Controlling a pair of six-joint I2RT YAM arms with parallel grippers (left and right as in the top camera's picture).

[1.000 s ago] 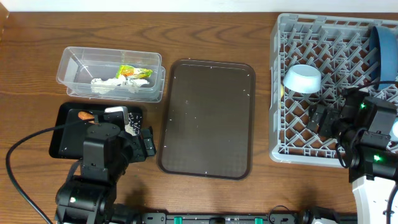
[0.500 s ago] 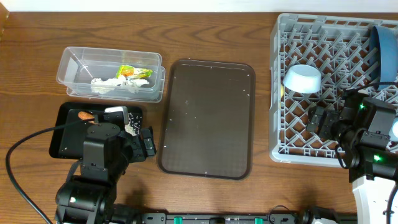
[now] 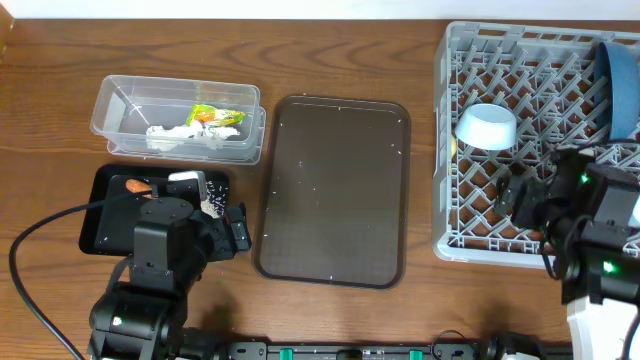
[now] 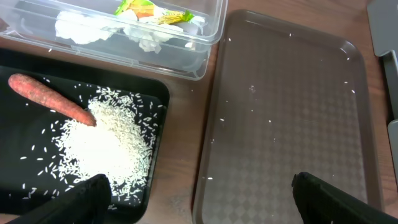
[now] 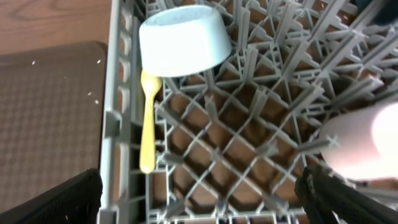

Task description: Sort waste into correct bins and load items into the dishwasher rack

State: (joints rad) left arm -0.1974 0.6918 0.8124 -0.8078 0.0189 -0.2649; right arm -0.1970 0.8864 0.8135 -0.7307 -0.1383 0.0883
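The clear tub point(image 3: 110, 105) holds the green-and-orange wrapper point(image 3: 215, 115) and white tissue point(image 3: 180, 135); both also show in the left wrist view, wrapper point(image 4: 152, 9) and tissue point(image 4: 78, 28). The black tray point(image 3: 100, 235) holds the carrot point(image 4: 53, 99) and a pile of rice point(image 4: 106, 146). My left gripper point(image 4: 199, 199) is open and empty, between the black tray and the brown tray. The grey rack point(image 3: 445, 200) holds the white bowl point(image 5: 181, 40) upside down, the cream spoon point(image 5: 148, 124), the blue plate point(image 3: 620, 85) and a pale pinkish cup point(image 5: 357, 146). My right gripper point(image 5: 199, 199) is open and empty over the rack's front part. No light-blue cup is plainly seen.
The large brown serving tray point(image 3: 335, 190) lies in the middle of the table with a few stray rice grains on it. A black cable point(image 3: 40, 240) loops at the front left. The rack reaches the right edge of the overhead view.
My right arm has drawn back a little toward the front right over the rack. The left arm and all objects have stayed still.
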